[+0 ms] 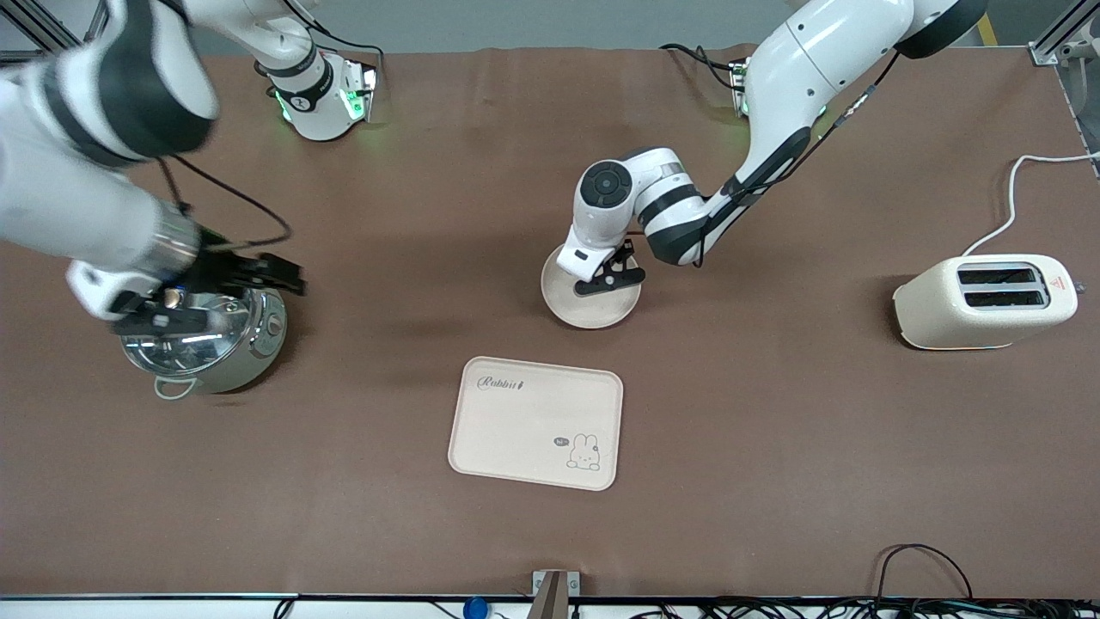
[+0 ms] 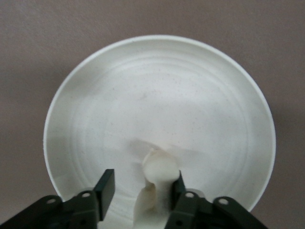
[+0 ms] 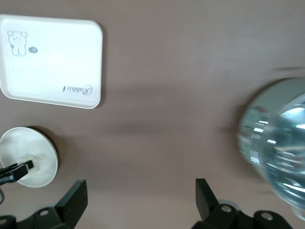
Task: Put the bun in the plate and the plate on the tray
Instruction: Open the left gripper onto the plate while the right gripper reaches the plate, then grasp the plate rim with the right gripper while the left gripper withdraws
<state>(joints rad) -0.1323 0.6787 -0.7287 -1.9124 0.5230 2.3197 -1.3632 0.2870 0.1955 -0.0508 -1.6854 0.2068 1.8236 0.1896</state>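
Resting in the plate (image 2: 157, 119) mid-bench, bun (image 2: 159, 167) between parted left hand (image 2: 143, 188) fingers, apparently released. Plate not yet on tray (image 1: 534, 423), which is nearer the front edge. Right hand (image 3: 140, 200) spread empty above steel pot (image 1: 202, 344). Toaster (image 1: 984, 301) on brown bench (image 1: 773, 473) near left arm's end.

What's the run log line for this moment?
left gripper: open over plate | bun: in plate | right gripper: open above pot | tray: bare

Left claw (image 2: 140, 188) low, fingers parted; right claw (image 3: 140, 200) raised, wide open
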